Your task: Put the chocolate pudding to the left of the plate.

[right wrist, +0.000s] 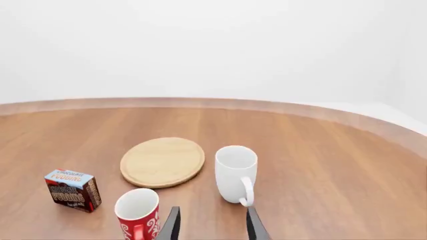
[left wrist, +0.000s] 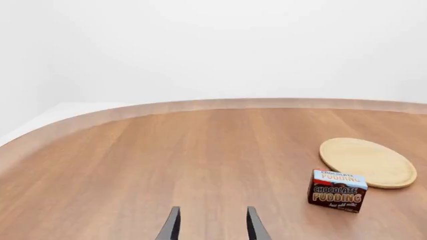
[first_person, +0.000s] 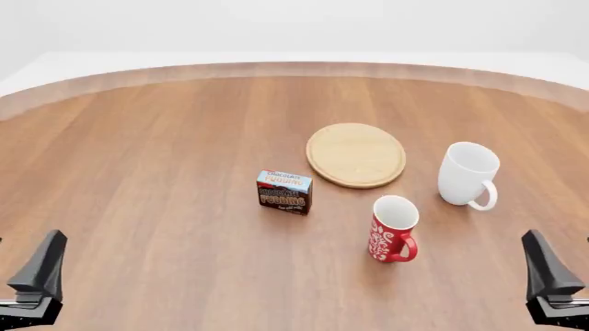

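Chocolate pudding (first_person: 284, 192): upright dark-brown box, blue top band; both grippers' fingers apart.

matte black left claw (first_person: 32, 279), matching right claw (first_person: 550, 279), tapered wedge fingers

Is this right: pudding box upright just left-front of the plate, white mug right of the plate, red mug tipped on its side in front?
One error: the red mug stands upright, opening up, as the front view shows. The pudding box, plate and white mug are as you say.
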Controlling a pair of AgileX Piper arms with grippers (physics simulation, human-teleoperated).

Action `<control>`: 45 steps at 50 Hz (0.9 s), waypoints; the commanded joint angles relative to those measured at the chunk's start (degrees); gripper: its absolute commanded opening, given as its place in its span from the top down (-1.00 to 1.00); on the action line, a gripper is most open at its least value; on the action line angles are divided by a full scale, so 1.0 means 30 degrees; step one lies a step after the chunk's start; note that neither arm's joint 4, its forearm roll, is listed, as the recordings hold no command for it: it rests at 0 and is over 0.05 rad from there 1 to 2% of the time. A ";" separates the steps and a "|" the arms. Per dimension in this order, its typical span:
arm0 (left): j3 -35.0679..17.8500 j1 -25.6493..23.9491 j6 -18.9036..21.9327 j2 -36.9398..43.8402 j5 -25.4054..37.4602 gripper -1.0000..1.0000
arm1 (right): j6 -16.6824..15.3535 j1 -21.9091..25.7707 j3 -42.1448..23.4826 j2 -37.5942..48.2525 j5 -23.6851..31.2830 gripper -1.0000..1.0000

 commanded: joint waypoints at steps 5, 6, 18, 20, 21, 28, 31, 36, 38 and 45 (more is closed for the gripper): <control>0.0000 0.0000 0.0000 0.0000 0.0000 -1.00 | -0.0021 0.0046 -0.0048 0.0154 0.0069 -1.00; 0.0000 0.0000 0.0000 0.0000 0.0000 -1.00 | -0.0064 0.0053 -0.0049 0.0135 0.0074 -1.00; 0.0000 0.0000 0.0000 0.0000 0.0000 -1.00 | -0.0438 0.0590 -0.2481 -0.0030 0.1768 -1.00; 0.0000 0.0000 0.0000 0.0000 0.0000 -1.00 | -0.0028 0.0518 -0.3240 -0.0008 0.2162 -1.00; 0.0000 0.0000 0.0000 0.0000 0.0000 -1.00 | 0.0839 0.0520 -0.3497 0.0171 0.2379 -1.00; 0.0000 0.0000 0.0000 0.0000 0.0000 -1.00 | -0.0162 0.1015 -0.5061 0.2254 0.1817 -1.00; 0.0000 0.0000 0.0000 0.0000 0.0000 -1.00 | -0.0794 0.1544 -0.6173 0.3654 0.1646 -1.00; 0.0000 0.0000 0.0000 0.0000 0.0000 -1.00 | -0.1782 0.2455 -0.8487 0.6006 0.1650 -1.00; 0.0000 0.0000 0.0000 0.0000 0.0000 -1.00 | -0.2252 0.2847 -0.9371 0.7171 0.1636 -1.00; 0.0000 0.0000 0.0000 0.0000 0.0000 -1.00 | -0.3124 0.3293 -1.1643 1.1089 0.1358 -1.00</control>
